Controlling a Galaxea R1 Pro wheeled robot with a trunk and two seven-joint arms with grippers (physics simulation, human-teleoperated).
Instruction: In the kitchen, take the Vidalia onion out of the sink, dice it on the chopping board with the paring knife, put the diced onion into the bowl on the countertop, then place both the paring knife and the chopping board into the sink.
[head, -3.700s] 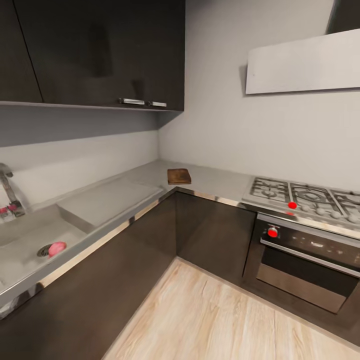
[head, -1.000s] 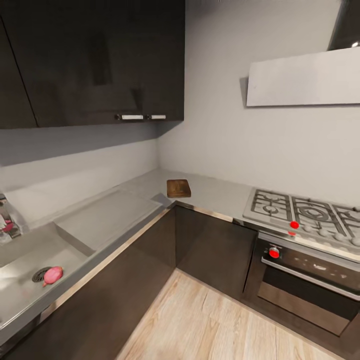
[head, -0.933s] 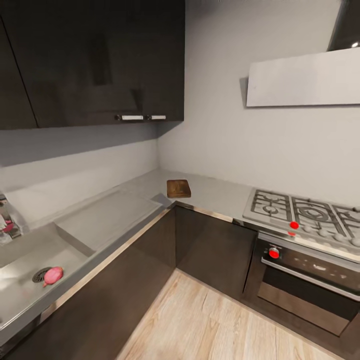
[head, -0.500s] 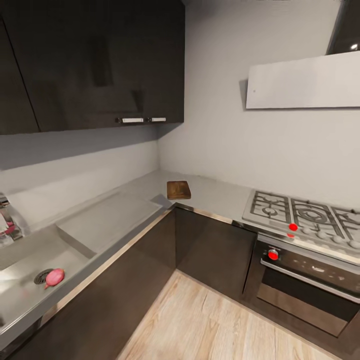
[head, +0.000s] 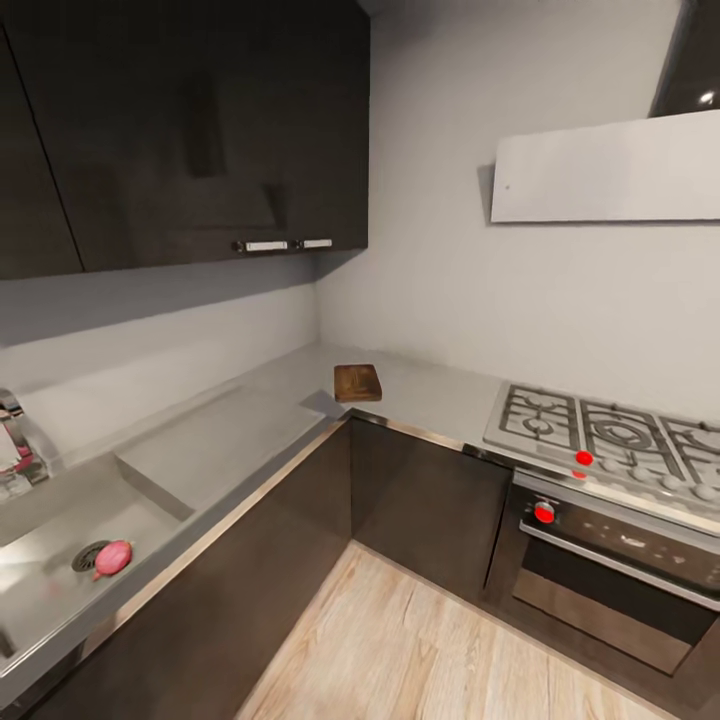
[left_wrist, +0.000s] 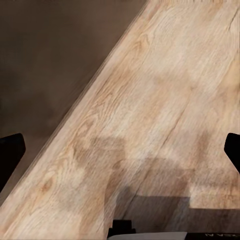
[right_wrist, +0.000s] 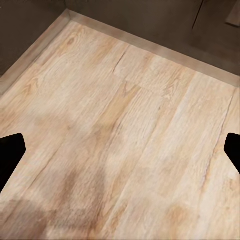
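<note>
The Vidalia onion (head: 113, 557), a small pink-red rounded bulb, lies in the rectangular stainless-steel sink (head: 45, 530), just beside the round drain (head: 88, 556), at the low left of the head view. We judge that the first step, to take it out, is not yet begun, because both arms hang low over the pale wooden plank floor (head: 440, 650). In the left wrist view the left gripper (left_wrist: 120, 150) shows two dark fingertips wide apart at the two edges, with only the floor between them, so its jaws are open and hold nothing. The right gripper (right_wrist: 120, 150) looks the same in the right wrist view, open and empty. The onion is therefore to the left of us and higher than both jaws, so we judge the left arm as the nearer one, after the base turns toward the sink. The dark brown wooden rectangular chopping board (head: 357, 382) lies on the matte grey surface (head: 430, 390) in the corner, well apart from the sink, with the flat steel drainboard (head: 215, 445) between them.
</note>
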